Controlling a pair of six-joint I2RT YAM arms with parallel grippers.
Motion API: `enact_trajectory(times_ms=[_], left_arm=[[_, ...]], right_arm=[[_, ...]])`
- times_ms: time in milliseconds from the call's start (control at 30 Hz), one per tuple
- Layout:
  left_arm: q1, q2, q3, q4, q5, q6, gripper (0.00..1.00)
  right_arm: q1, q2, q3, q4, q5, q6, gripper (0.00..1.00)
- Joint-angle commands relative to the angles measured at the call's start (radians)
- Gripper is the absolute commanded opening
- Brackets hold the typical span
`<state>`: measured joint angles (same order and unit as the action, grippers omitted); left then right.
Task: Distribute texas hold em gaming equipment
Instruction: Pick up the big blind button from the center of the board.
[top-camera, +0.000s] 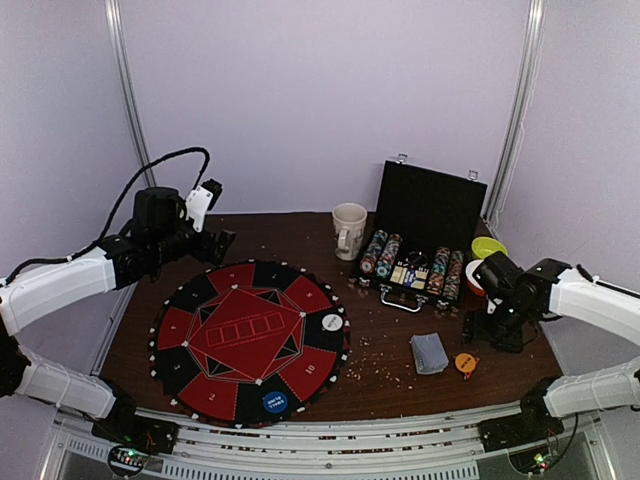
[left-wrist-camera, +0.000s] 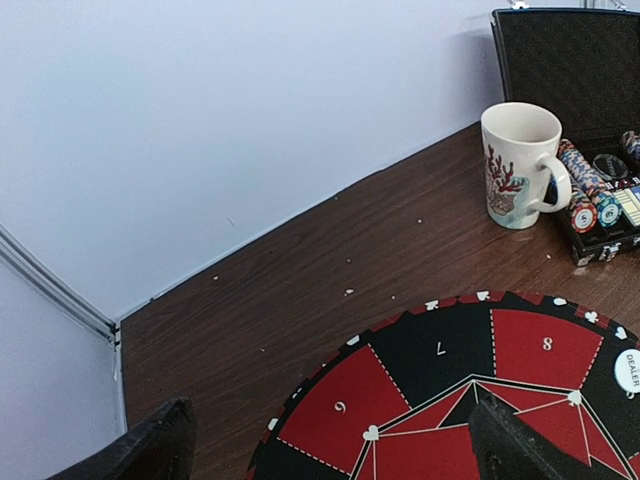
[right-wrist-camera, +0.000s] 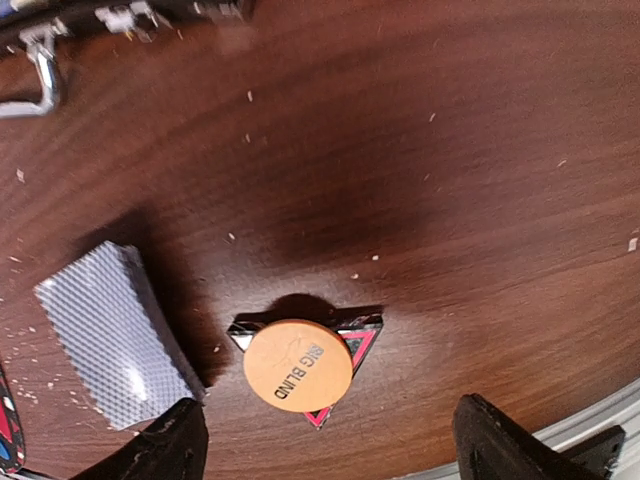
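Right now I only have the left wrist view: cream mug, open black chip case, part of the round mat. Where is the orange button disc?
Observer: The orange round BIG BLIND disc lies on the dark wooden table, right of the round red-and-black felt mat, atop a small triangular marker.
Operator: Any cards nearby?
Observer: A grey-blue-backed card deck sits beside the disc, not touching it.
Operator: And the arm on that side?
Observer: The right end effector is open, pointing down at that disc, holding nothing.
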<state>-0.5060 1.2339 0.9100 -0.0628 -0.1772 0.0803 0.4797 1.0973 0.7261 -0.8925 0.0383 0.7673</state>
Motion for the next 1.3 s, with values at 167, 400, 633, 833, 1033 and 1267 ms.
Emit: enact_trajectory(times_ms=[167, 400, 633, 833, 1033, 1267], left_arm=[[-0.002, -0.009, 0.021, 0.020, 0.067, 0.007, 0.98], [-0.003, -0.006, 0.020, 0.018, 0.071, 0.009, 0.98], [-0.003, -0.002, 0.021, 0.018, 0.073, 0.010, 0.98], [-0.003, -0.003, 0.019, 0.018, 0.072, 0.013, 0.98], [-0.002, 0.000, 0.019, 0.018, 0.071, 0.012, 0.98], [-0.003, 0.001, 0.019, 0.018, 0.074, 0.015, 0.98]], right_arm=[[-0.006, 0.099, -0.076, 0.175, -0.092, 0.028, 0.83], [-0.005, 0.128, -0.107, 0.191, -0.074, 0.026, 0.76], [-0.006, 0.126, -0.146, 0.203, -0.065, 0.032, 0.72], [-0.005, 0.130, -0.153, 0.198, -0.064, 0.024, 0.68], [-0.005, 0.113, -0.163, 0.195, -0.068, 0.027, 0.61], [-0.005, 0.099, -0.171, 0.189, -0.072, 0.029, 0.59]])
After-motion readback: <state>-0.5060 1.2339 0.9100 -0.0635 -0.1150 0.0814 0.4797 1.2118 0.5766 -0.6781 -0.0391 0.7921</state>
